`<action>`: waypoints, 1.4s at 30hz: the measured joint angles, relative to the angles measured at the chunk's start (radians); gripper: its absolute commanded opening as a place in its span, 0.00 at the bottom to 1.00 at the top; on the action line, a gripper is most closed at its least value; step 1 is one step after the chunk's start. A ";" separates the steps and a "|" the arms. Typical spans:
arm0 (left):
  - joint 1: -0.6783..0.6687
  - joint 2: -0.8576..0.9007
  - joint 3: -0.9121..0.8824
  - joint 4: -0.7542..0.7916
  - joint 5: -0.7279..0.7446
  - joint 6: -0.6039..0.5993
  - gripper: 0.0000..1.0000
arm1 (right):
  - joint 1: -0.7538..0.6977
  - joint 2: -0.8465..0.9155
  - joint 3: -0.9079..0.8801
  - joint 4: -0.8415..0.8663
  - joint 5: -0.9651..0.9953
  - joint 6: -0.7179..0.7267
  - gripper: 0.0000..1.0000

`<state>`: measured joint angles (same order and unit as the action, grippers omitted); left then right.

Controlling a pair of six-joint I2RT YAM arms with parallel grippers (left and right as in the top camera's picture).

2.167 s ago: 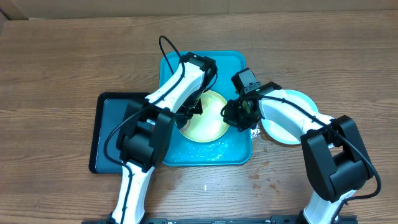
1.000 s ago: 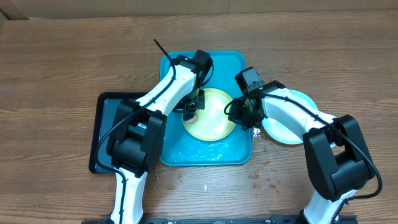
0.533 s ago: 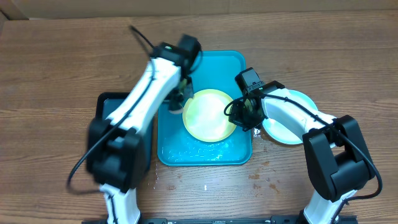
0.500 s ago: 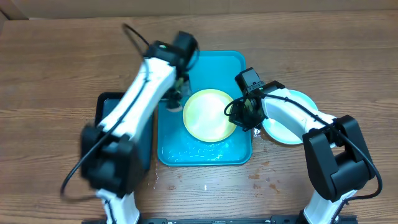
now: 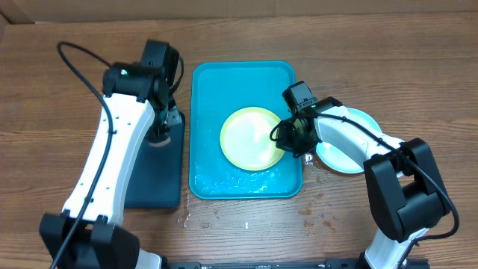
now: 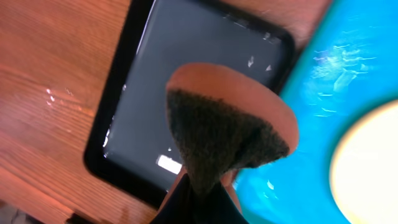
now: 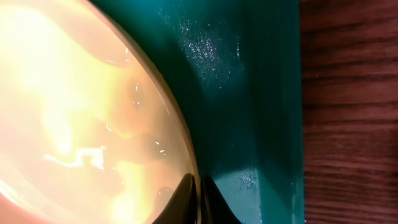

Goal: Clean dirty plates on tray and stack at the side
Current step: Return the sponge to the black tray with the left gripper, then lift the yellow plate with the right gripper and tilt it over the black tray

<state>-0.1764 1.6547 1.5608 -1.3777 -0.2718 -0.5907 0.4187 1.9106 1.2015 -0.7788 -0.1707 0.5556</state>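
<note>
A yellow-green plate (image 5: 250,139) lies in the turquoise tray (image 5: 239,78). My right gripper (image 5: 287,138) is shut on the plate's right rim; in the right wrist view its fingers (image 7: 199,190) pinch the rim of the plate (image 7: 74,112) over the tray (image 7: 249,93). A light blue plate (image 5: 349,149) lies on the table right of the tray, partly under the right arm. My left gripper (image 5: 160,133) is shut on a brown-and-dark sponge (image 6: 227,134) and hovers over the black tray (image 5: 153,175). The third plate is not in view.
The black tray (image 6: 186,74) sits against the turquoise tray's left side (image 6: 348,74). The plate's edge (image 6: 373,168) shows at the right of the left wrist view. Water film lies on the turquoise tray's floor and drops dot the table (image 5: 314,211) in front.
My left arm has lifted the sponge off the yellow-green plate and swung left, out of the turquoise tray, to above the black tray. The right gripper has kept its hold on the plate's rim.
</note>
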 measured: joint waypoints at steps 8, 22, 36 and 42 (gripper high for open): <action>0.112 0.032 -0.354 0.269 0.020 -0.003 0.26 | -0.006 0.000 0.002 -0.025 -0.006 -0.090 0.04; 0.217 0.002 -0.180 0.060 0.214 0.181 0.36 | 0.024 -0.021 0.091 -0.192 -0.010 -0.133 0.04; 0.218 -0.433 0.347 -0.125 0.348 0.212 1.00 | 0.418 -0.100 0.463 -0.024 0.270 -0.220 0.04; 0.218 -0.581 0.361 -0.176 0.374 0.214 1.00 | 0.605 -0.088 0.463 0.181 0.442 -0.249 0.04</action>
<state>0.0418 1.0733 1.9217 -1.5539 0.1020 -0.3771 1.0241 1.8229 1.6646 -0.5976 0.2714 0.3069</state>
